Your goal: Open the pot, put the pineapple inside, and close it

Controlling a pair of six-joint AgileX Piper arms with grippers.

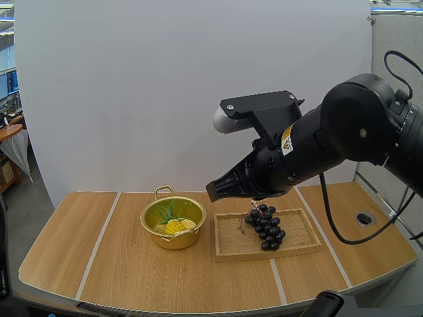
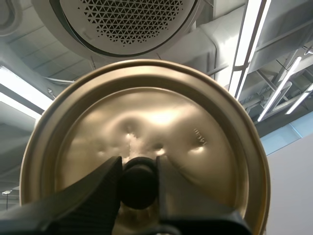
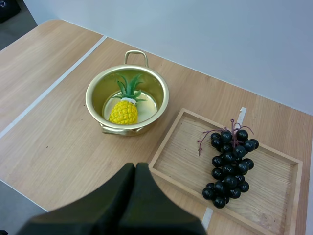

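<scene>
The pot (image 1: 176, 240) is shiny, gold-coloured metal, round and shallow, with a loop handle on its far rim. It stands open on the pale wooden table (image 1: 73, 254), left of centre in the lower half of the high view. The pineapple (image 1: 174, 226) is inside it, a small, knobbly yellow body with stiff green leaves. Its long axis runs roughly from front to back, the leafy crown pointing toward the far handle and the yellow end toward the near rim.

Just right of the pot, apart from it, lies a flat rectangular wooden tray (image 1: 231, 243) with a low rim. On it is a bunch of glossy black grapes (image 1: 266, 228) with a thin dark red stem.

The right gripper (image 1: 213, 191) hangs above the gap between pot and tray, its black fingers pressed together into one wedge, holding nothing.

In the left wrist view, the left gripper (image 2: 138, 165) pinches the round black knob (image 2: 138, 188) of the lid (image 2: 146, 107). The lid is a dished disc of the same gold metal, with a raised rim and small dents.
</scene>
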